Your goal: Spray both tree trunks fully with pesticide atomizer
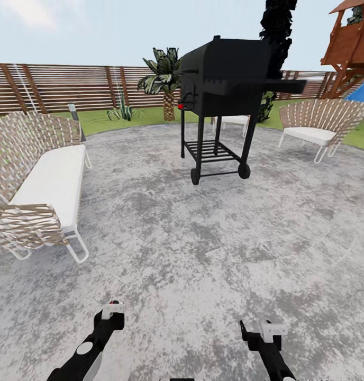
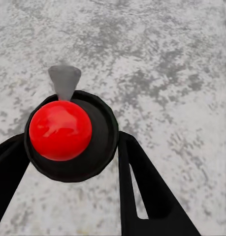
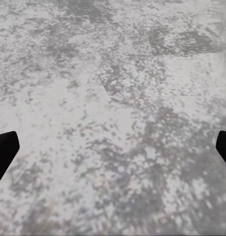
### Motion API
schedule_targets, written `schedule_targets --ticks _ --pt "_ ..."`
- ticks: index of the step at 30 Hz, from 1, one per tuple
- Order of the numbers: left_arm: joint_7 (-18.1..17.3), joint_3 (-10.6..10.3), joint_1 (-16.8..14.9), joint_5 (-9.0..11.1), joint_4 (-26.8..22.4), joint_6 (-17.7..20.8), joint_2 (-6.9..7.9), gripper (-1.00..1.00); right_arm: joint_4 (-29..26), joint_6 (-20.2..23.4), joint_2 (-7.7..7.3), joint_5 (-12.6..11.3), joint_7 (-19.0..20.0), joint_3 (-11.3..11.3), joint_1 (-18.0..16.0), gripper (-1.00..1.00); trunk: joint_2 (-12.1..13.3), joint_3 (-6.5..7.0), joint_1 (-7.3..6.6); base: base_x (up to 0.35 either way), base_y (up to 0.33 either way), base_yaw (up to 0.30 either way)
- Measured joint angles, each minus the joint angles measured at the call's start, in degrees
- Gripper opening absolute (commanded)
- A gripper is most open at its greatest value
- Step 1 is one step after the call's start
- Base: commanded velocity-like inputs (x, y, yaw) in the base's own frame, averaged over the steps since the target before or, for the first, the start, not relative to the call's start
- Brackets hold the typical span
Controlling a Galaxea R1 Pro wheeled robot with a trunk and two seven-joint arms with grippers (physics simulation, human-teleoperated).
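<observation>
black atomizer (image 2: 71, 135) upright in left hand (image 2: 73, 162), red top up.

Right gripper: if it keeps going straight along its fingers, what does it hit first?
The floor. The right gripper is open with nothing between its fingertips, and its wrist view looks down on bare grey speckled paving. How far off it lies can't be judged.

Your pesticide atomizer (image 2: 71, 135) sits clamped between the left gripper's (image 2: 68, 162) two black fingers: a round black body with a glossy red cap and a grey nozzle at 12 o'clock, held above the grey speckled floor (image 2: 172, 59).
</observation>
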Motion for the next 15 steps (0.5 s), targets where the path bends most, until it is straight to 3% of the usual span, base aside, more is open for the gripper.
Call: schedule_targets --ticks 7,15 --pt "0.0 0.0 0.0 0.0 -0.2 0.0 0.0 -1.0 0.0 0.0 0.01 0.0 0.0 0.0 0.0 1.0 2.8 1.74 -1.54 0.0 0.0 -0.223" --pt "0.0 0.0 0.0 0.0 -0.3 0.0 0.0 -1.0 0.0 0.0 -0.03 0.0 0.0 0.0 0.0 1.0 2.8 2.28 -1.54 0.0 0.0 -0.227"
